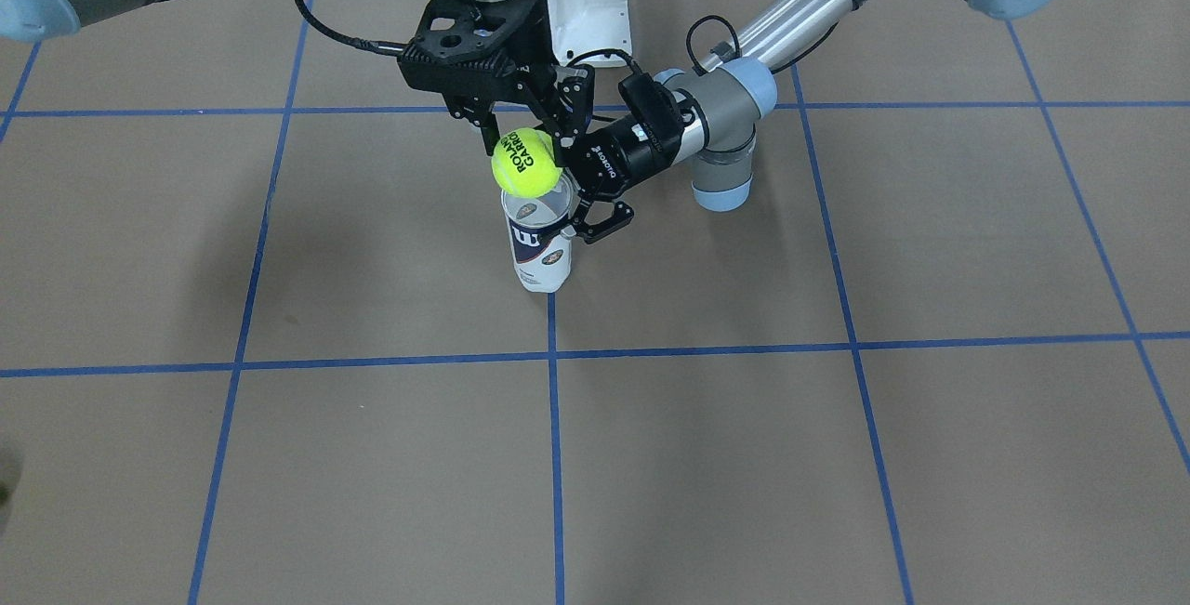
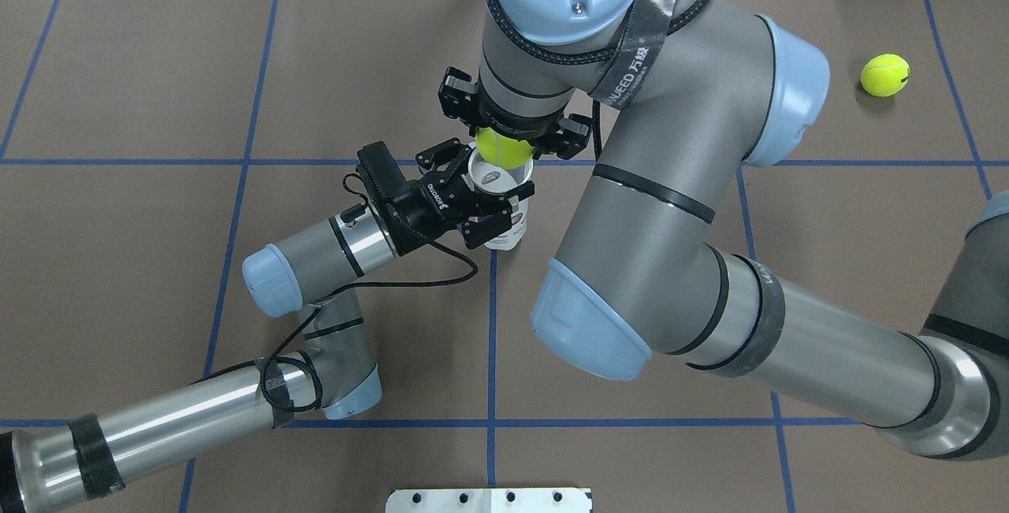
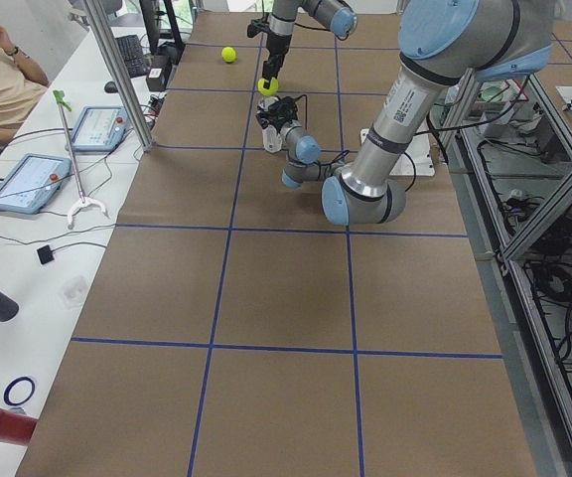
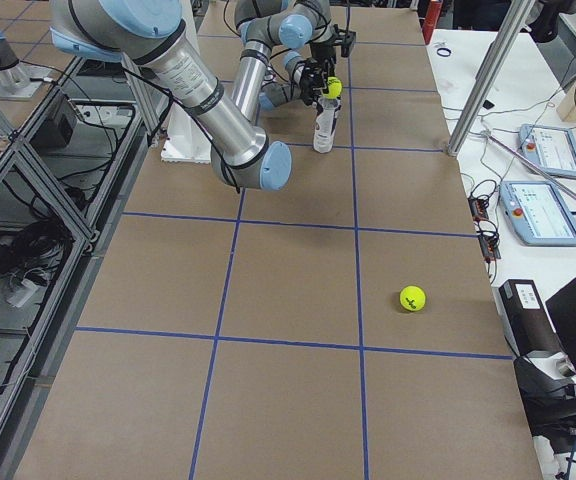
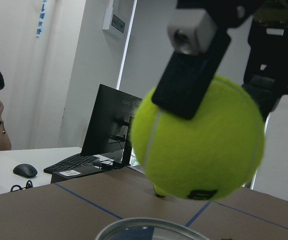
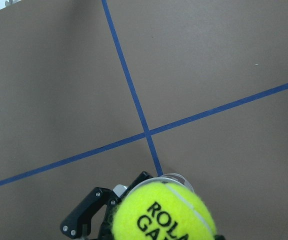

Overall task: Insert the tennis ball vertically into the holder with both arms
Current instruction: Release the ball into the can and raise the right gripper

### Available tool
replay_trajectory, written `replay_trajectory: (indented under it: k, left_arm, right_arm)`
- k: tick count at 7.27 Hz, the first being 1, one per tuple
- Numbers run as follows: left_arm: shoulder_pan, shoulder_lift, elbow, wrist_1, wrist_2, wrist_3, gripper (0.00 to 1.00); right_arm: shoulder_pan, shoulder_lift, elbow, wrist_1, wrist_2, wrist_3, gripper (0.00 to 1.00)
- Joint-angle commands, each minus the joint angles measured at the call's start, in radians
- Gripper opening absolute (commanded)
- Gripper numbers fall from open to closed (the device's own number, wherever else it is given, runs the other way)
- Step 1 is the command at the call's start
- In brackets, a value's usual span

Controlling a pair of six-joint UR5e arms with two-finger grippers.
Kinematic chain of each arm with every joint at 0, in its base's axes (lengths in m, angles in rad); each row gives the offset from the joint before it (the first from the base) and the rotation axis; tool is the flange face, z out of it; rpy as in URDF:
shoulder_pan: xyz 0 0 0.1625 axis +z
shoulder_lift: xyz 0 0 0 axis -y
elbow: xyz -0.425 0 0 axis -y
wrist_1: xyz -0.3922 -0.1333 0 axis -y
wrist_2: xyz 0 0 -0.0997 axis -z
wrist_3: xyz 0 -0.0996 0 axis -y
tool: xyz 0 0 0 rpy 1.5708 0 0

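Hanging just above the open mouth of the tennis-ball can [image 1: 539, 247], the tennis ball [image 1: 526, 162] is pinched across its middle by the right tool [image 1: 525, 151]. The left wrist view shows a sliver of gap to the rim. The left tool [image 2: 487, 186], reaching in from 8 o'clock in the overhead view, clamps the upright tennis-ball can high on its wall. The ball looks light and springy, with grippy felt. The thin plastic probably flexes and tips easily, so bracing near the rim suits it. A spare ball [image 2: 884, 75] lies at 2 o'clock on the tabletop [image 1: 837, 456].
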Motion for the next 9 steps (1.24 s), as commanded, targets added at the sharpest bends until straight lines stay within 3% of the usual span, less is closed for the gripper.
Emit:
replay_trajectory:
  k: [1,4,6,9]
  left_arm:
    - [0.0,0.0,0.0,0.0,0.0,0.0,0.83]
    - [0.0,-0.002,-0.002,0.0,0.0,0.0,0.85]
    - [0.0,-0.003,-0.003,0.0,0.0,0.0,0.98]
    - [0.0,0.0,-0.009,0.0,0.0,0.0,0.99]
  right_arm:
    - [-0.007,0.002,-0.004,0.0,-0.017,0.001,0.99]
    - [-0.007,0.002,0.001,0.0,-0.015,0.001,0.99]
    - [-0.005,0.002,0.002,0.0,-0.015,0.0,0.99]
    - [-0.005,0.001,0.007,0.0,-0.014,-0.002,0.99]
